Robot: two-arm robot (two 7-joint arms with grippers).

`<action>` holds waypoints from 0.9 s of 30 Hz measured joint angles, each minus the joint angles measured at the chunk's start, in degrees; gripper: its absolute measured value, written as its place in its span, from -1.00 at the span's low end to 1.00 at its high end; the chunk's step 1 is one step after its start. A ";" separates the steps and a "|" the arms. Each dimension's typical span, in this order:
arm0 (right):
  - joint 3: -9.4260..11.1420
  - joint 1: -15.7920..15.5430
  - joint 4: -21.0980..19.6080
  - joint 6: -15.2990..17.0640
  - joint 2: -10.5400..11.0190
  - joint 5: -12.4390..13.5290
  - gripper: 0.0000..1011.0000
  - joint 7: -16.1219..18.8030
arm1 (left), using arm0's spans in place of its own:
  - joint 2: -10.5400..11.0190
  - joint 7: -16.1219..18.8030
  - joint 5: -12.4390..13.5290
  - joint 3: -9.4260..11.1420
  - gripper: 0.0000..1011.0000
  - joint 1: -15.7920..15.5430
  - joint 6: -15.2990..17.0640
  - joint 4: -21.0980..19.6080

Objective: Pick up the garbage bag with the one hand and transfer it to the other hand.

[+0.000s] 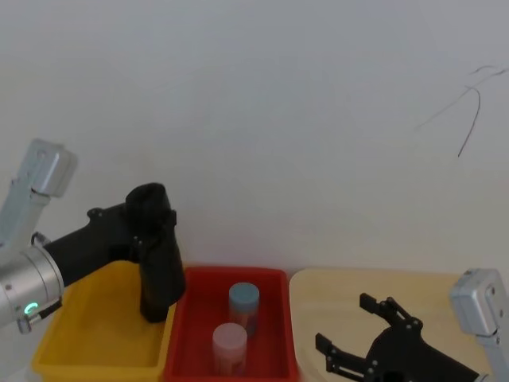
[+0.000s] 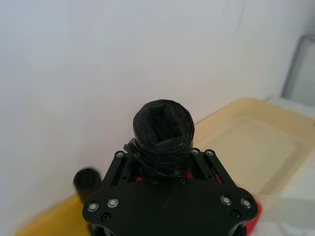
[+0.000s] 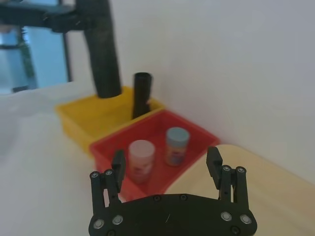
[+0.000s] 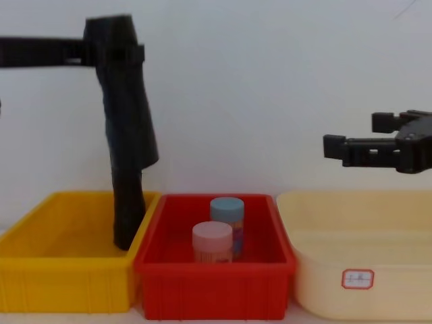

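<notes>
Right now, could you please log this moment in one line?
left tool: shut on garbage bag, above yellow bin | right tool: open, above beige bin

Black garbage bag (image 4: 125, 121), yellow bin (image 4: 67, 287), red bin (image 4: 216, 291).

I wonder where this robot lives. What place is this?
Probably a robot test lab: a yellow bin, a red bin and a cream bin in a row by a bare white wall, the left end effector holding a garbage bag, the right end effector open nearby.
</notes>
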 joint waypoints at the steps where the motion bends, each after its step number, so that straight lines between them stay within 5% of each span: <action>1: -0.11 0.18 -0.17 0.25 0.29 0.19 0.98 0.52 | 0.20 -0.49 -0.34 -0.01 -0.24 -0.16 0.13 -0.39; 18: -3.51 4.77 -3.34 5.03 5.24 5.18 0.98 12.35 | 3.04 -11.49 -6.28 1.92 -0.24 -2.26 2.10 -4.03; 27: -4.60 6.30 -4.61 7.64 5.76 9.02 0.98 16.24 | 4.04 -17.53 -8.15 4.58 -0.24 -2.34 1.26 -4.55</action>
